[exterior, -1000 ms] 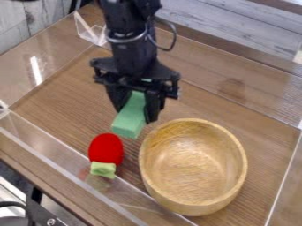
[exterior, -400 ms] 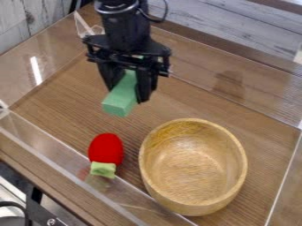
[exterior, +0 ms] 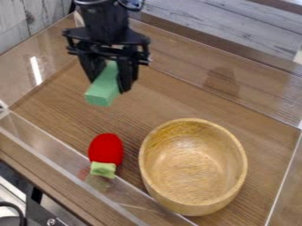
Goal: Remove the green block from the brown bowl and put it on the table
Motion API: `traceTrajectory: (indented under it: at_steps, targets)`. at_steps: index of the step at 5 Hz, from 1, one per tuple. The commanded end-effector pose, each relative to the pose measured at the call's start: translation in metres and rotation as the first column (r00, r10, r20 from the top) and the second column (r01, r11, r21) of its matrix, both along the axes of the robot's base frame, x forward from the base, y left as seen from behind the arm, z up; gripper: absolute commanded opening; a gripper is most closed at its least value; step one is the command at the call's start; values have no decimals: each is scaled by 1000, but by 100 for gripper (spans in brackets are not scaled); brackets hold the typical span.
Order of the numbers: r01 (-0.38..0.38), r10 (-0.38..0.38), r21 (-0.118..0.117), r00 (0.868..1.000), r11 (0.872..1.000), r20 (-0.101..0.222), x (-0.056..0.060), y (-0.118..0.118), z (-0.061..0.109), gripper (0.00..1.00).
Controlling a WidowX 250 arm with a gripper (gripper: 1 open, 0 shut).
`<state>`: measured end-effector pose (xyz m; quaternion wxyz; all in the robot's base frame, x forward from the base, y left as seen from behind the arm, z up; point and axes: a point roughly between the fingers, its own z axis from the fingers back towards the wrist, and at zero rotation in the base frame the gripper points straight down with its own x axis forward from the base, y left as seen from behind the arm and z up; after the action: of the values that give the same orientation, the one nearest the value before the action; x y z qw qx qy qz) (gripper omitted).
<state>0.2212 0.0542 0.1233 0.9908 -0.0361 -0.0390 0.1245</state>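
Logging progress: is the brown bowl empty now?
Empty. The brown bowl shows only bare wood inside; the green block hangs in the claw.

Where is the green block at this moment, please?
The green block hangs in the tool above the table, in the upper left of the camera view, up and left of the empty brown bowl.

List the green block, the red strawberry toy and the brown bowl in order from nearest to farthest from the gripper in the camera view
1. The green block: held between the fingers of the gripper, above the table.
2. The red strawberry toy: on the table, below the gripper in the picture.
3. The brown bowl: lower right, its centre farthest, empty inside.
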Motion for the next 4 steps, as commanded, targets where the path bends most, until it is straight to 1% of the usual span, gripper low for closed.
traceTrajectory:
  at_steps: [1,3,4]
  targets:
    - [9,-10,19,999,1000,44,12,16,5,0]
    - [-12,11,25,999,1000,33,17,23,-17,0]
    - [-29,28,33,999,999,34,19,30,-28,0]
